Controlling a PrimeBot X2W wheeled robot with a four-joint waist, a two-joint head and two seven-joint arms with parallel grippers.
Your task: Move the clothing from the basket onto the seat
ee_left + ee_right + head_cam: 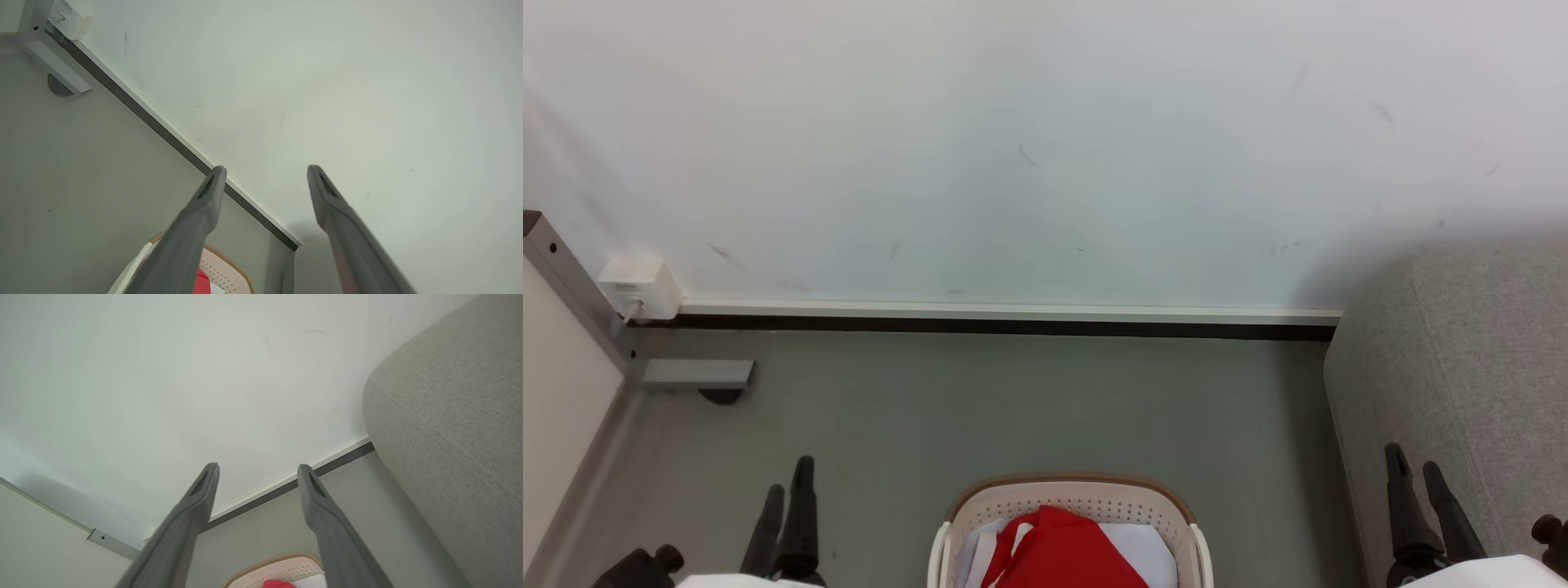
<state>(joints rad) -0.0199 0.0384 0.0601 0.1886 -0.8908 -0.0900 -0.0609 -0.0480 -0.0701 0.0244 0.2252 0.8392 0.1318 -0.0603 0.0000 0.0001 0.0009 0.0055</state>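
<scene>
Clothing (1062, 549) was seen lying in basket (1072, 488) on floor (1013, 408), near seat (1462, 367). Left gripper (791, 475) and right gripper (1413, 458) were held empty, jaws apart.

Basket (1086, 500) perforated plastic, woven brown rim; clothing (1066, 547) soft red cloth; seat (1462, 367) coarse grey weave; floor (1013, 408) smooth matt.

no readable text, wall box (72, 17) label blurred
</scene>
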